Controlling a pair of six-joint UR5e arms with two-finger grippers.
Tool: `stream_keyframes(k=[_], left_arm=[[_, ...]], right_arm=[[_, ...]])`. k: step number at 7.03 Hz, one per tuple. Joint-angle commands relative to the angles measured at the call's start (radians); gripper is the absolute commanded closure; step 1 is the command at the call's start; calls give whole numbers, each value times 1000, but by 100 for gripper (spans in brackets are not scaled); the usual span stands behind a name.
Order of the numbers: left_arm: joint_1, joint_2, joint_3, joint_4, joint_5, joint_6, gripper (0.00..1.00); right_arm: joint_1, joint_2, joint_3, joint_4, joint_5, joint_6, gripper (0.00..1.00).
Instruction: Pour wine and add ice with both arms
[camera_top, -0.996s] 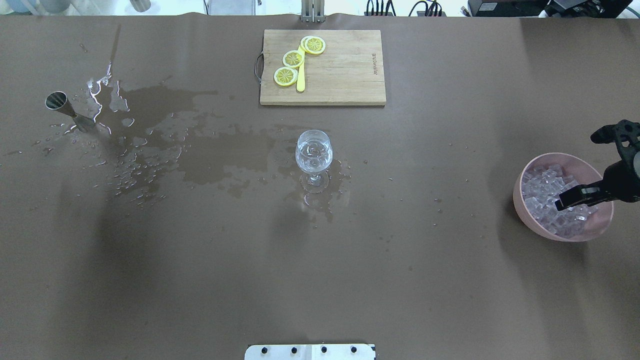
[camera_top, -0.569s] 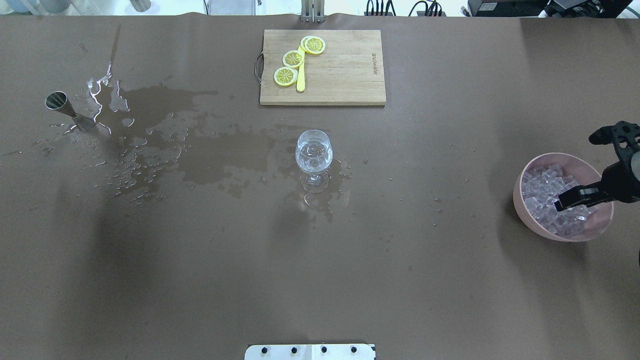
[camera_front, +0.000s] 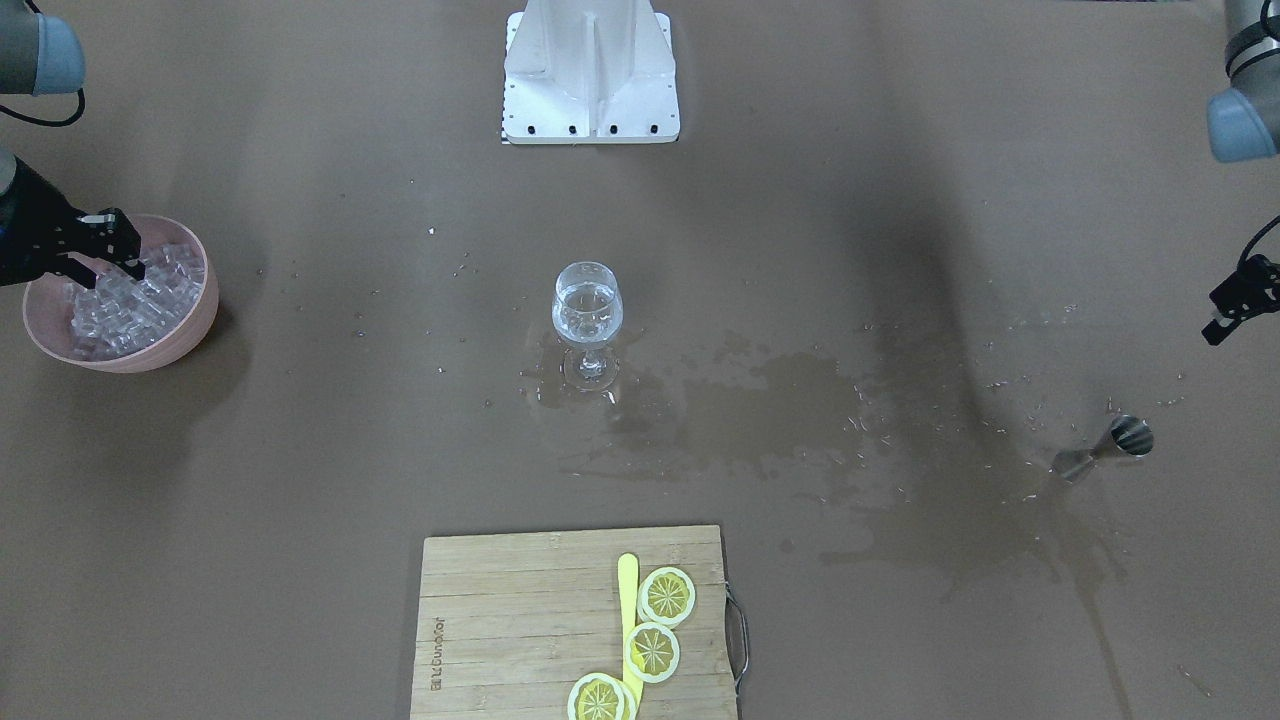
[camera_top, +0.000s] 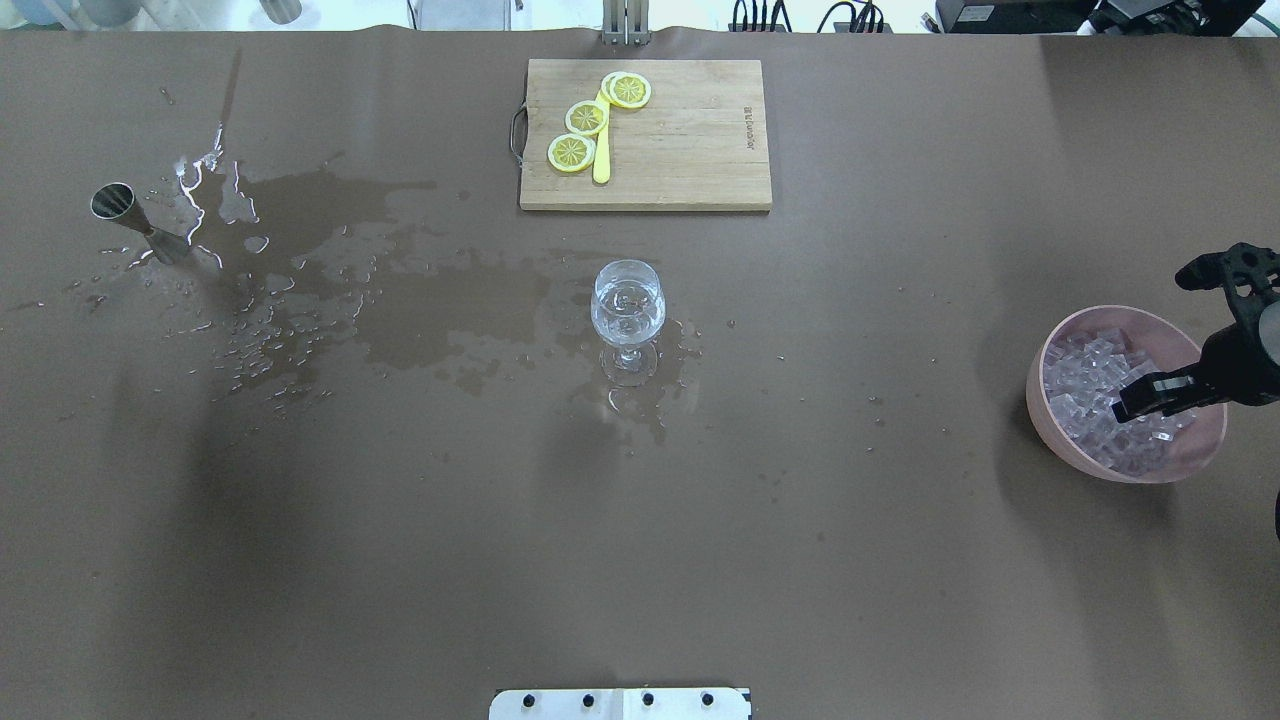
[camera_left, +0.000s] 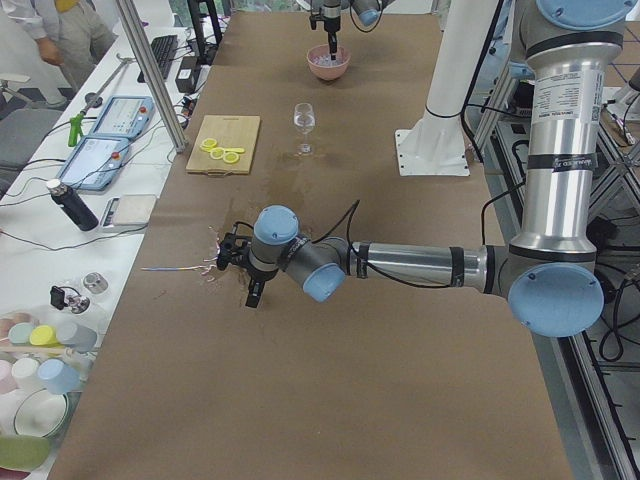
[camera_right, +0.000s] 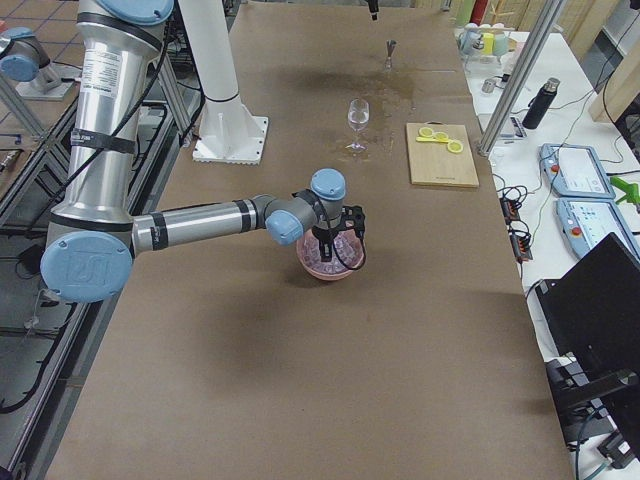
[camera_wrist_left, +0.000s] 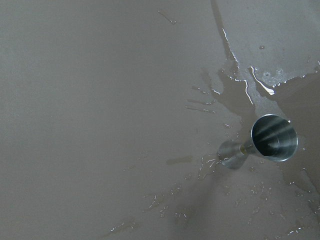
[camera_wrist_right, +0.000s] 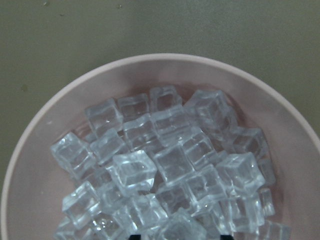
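A wine glass (camera_top: 628, 305) stands mid-table holding clear wine; it also shows in the front-facing view (camera_front: 587, 308). Dark wet wine patches (camera_top: 330, 250) spread to its left. A pink bowl (camera_top: 1045, 425) at the right holds many clear ice cubes (camera_top: 1080, 385), seen close in the right wrist view (camera_wrist_right: 165, 165). My right gripper (camera_top: 1128, 404) hangs over the bowl just above the ice, jaws apart and empty; it also shows in the front-facing view (camera_front: 118, 252). My left gripper (camera_front: 1222, 322) hovers near a steel jigger (camera_top: 135, 222); it is open.
A wooden cutting board (camera_top: 690, 150) with lemon slices (camera_top: 586, 118) and a yellow stick lies at the far edge. The white pedestal base (camera_front: 590, 75) is at the near edge. The jigger (camera_wrist_left: 260, 142) stands among droplets.
The right gripper has barely shifted over the bowl. Nothing else has moved.
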Motion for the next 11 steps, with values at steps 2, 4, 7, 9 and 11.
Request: stream_keyframes(k=[2,4,7,9,11], left_arm=[[-1,2,2,-2,0,1,1],[-1,2,2,-2,2,2,1],[-1,2,2,-2,3,2,1],[-1,2,5,-3,3,1,1],[-1,2,6,-3,3,2,1]], right_arm=[[-1,3,-1,0,0,1,48],[-1,15,-7,-2,-8,-1,46],[-1,13,-7,-2,-12,-1,45],[-1,16,-16,0,-14,-1,53],[-1,18,-12,0,-12,-1,81]])
